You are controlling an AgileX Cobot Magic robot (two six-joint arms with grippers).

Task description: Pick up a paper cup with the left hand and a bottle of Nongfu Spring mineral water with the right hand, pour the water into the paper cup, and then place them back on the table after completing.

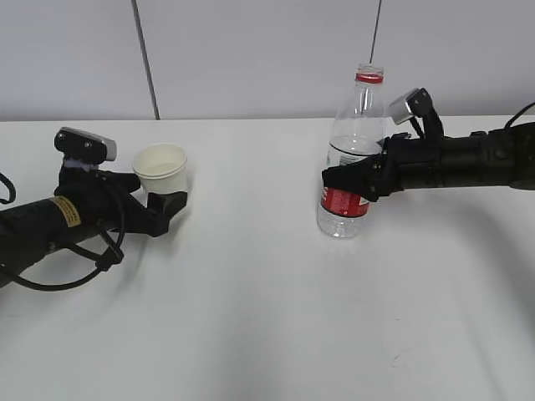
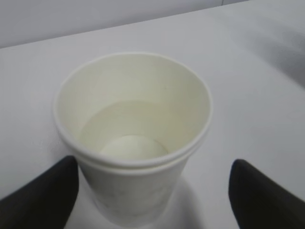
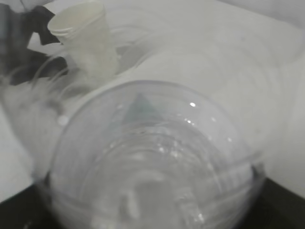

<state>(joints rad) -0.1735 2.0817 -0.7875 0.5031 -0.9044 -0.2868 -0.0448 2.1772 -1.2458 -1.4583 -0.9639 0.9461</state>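
A white paper cup [image 1: 160, 170] stands upright on the white table [image 1: 251, 317], and it fills the left wrist view [image 2: 133, 138]. My left gripper [image 1: 170, 203], on the arm with the yellow sticker, is open around the cup's lower part. Its left finger [image 2: 45, 193] is close to the cup wall and its right finger [image 2: 264, 193] stands clear of it. A clear uncapped bottle [image 1: 349, 159] with a red label stands on the table, about half full of water. My right gripper [image 1: 347, 180] is shut on it at the label. The bottle fills the right wrist view [image 3: 152, 162].
A grey wall runs along the table's far edge. A small dark scuff mark [image 1: 394, 357] lies on the table at the front right. The cup and the left arm also show far off in the right wrist view [image 3: 83, 40].
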